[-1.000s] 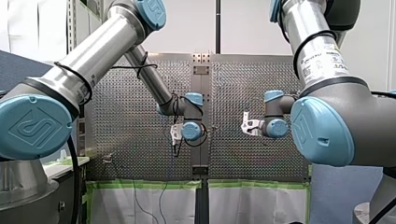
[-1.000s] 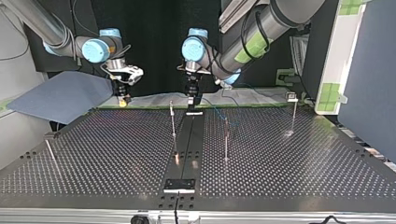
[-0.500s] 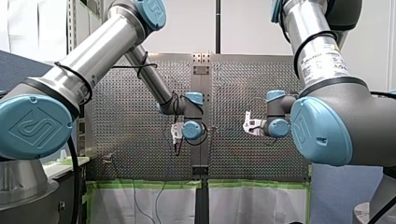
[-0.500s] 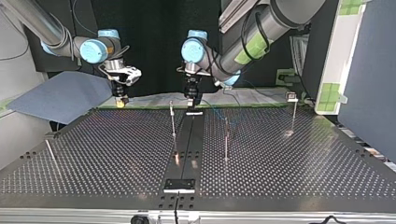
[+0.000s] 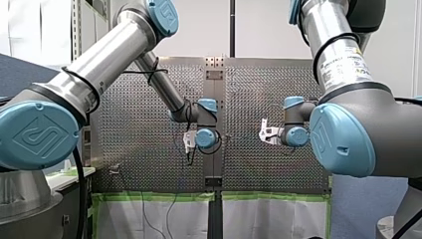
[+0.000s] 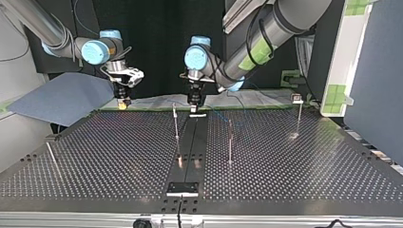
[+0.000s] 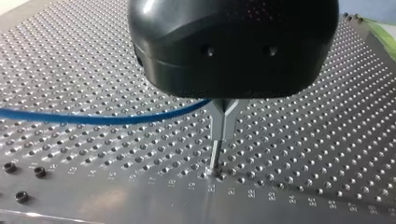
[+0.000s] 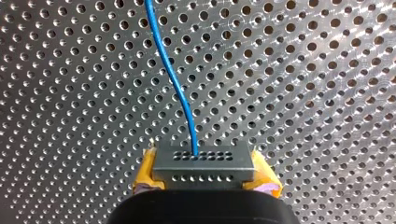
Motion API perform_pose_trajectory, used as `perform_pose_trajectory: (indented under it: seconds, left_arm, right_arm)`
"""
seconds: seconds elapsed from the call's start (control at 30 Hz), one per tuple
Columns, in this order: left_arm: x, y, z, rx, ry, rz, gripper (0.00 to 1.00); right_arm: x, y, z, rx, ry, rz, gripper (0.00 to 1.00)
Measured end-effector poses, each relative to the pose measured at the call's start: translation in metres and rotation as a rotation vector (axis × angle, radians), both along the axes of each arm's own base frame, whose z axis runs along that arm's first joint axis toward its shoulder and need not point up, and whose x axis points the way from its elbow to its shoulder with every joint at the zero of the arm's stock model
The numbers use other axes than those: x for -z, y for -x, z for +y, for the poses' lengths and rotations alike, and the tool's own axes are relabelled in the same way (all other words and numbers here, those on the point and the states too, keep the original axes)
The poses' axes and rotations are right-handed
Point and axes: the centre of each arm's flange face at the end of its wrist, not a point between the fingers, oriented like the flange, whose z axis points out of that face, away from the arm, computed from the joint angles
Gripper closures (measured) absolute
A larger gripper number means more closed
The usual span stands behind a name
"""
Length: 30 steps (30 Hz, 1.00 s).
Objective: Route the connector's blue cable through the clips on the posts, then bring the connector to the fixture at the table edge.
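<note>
Left wrist view is mostly filled by the black housing of my left gripper (image 7: 224, 88), which hides its fingers, so I cannot tell whether they are apart or together. A thin blue cable (image 7: 102, 119) runs out from behind that housing above the perforated metal table (image 7: 327, 140), beside the forked top of a slim metal post (image 7: 219, 135) that the housing partly covers. In the right wrist view my right gripper (image 8: 203, 179) clamps its yellow pads (image 8: 145, 173) on both ends of a grey rectangular metal connector (image 8: 203, 162) with two rows of small holes, held clear of the table. The cable leaves one upper hole and curves away out of sight. In the top view the connector is too small to make out.
</note>
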Motion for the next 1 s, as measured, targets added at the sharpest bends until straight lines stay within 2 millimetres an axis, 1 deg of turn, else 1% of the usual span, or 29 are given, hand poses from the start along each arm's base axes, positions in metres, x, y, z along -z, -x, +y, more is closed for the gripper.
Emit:
perform_pose_trajectory:
  seconds: [0.2,0.37,0.53,0.83,1.0]
  left_arm:
    - [-0.003,-0.011,0.002,-0.007,0.006,-0.002,0.99]
    - [0.004,-0.021,-0.001,-0.007,0.005,0.021,0.99]
    - [-0.001,-0.032,-0.003,-0.010,0.016,0.019,0.99]
    - [-0.003,-0.043,0.003,-0.009,0.021,0.016,0.99]
    - [-0.004,-0.050,0.003,-0.004,0.025,0.012,0.99]
  right_arm:
    - [0.002,-0.001,0.000,-0.003,-0.003,0.001,0.94]
    - [0.005,-0.001,-0.001,-0.005,-0.006,0.001,0.94]
    - [0.004,-0.001,-0.003,-0.004,-0.005,0.001,0.94]
    - [0.003,-0.002,-0.006,-0.001,0.000,0.000,0.94]
    - [0.000,-0.003,-0.010,0.000,0.006,-0.002,0.94]
